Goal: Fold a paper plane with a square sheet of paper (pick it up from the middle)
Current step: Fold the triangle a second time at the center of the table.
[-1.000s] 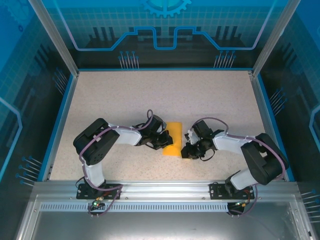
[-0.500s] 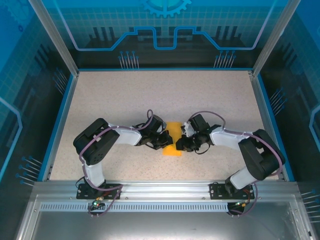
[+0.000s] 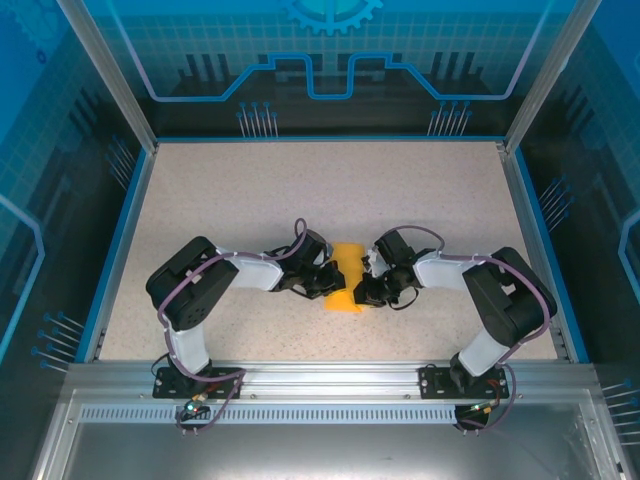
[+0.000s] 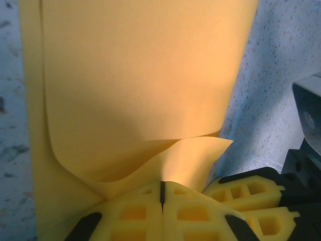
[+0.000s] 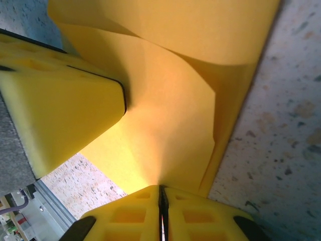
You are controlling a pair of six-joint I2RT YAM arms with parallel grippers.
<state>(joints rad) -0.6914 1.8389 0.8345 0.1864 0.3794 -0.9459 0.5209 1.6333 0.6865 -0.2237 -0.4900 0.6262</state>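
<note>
One folded orange-yellow paper sheet point(image 3: 348, 262), long axis twelve to six o'clock; left end effector point(image 3: 335, 284) and right end effector point(image 3: 362, 289) both clamp it.

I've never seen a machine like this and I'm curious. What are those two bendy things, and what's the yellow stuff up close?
Those are two robot arms bolted at the near edge of a speckled table. One picture looks down from above; the other two come from a small camera on each wrist, very close up. Each arm ends in a gripper with two yellow fingers. The rest of the yellow is a sheet of paper, partly folded over. The left gripper and the right gripper are both shut, each pinching the paper from its own side.
</note>
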